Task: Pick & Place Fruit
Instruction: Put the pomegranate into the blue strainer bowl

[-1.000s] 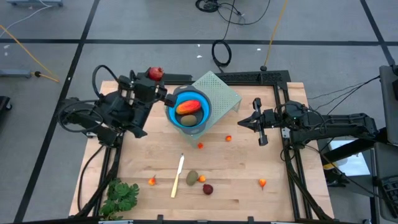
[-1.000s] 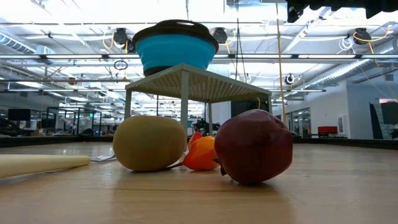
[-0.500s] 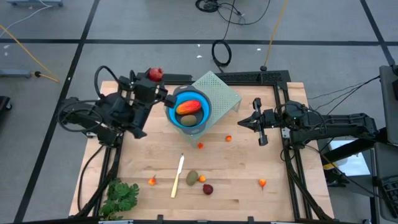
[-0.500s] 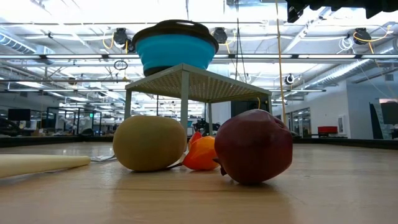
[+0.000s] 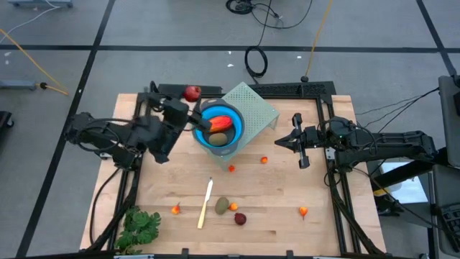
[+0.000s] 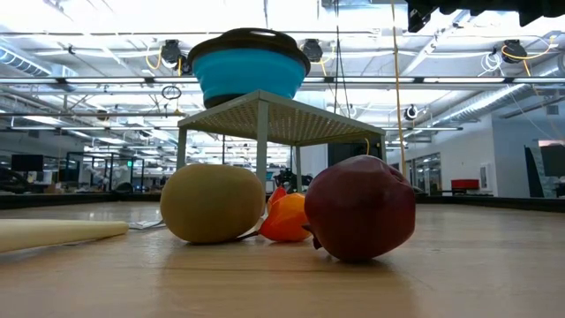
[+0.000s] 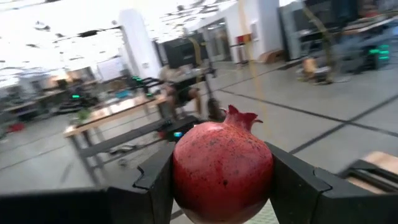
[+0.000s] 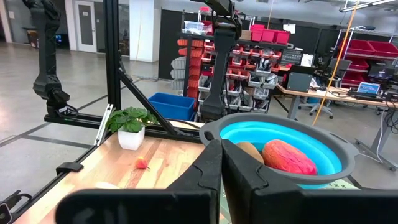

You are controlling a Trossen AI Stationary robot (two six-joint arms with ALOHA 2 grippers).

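Note:
My left gripper [image 5: 188,101] is shut on a dark red pomegranate-like ball [image 5: 192,93], held high beside the left rim of the blue bowl [image 5: 219,128]. The bowl stands on a pale mesh stand [image 5: 253,106] and holds an orange-red oblong [image 5: 221,123] and a brown-green oval [image 5: 218,137]. Lying on the table are another oval [image 5: 222,206], a dark red ball [image 5: 240,218] and tiny orange bits [image 5: 264,160] [image 5: 231,168] [image 5: 175,209] [image 5: 302,211]. My right gripper [image 5: 297,140] waits shut to the right of the stand. My left gripper pinches the red ball by two opposite sides [image 7: 180,177] between its two fingers [image 7: 298,186]. The fingers come about level from the table's left. The ball is lifted clear of the table, its small crown [image 7: 239,116] free of the fingers.
A thin cream stick [image 5: 205,203] lies near the table's front middle and a leafy green bunch [image 5: 140,226] at the front left corner. Black frame rails [image 5: 287,89] run along the far and side edges. The low view shows the oval [image 6: 212,203] and ball [image 6: 362,208] close up.
My left gripper has carried the red ball toward the table's right, closer to the blue bowl's rim, keeping it clear of the table. Most of this move came in the last half second.

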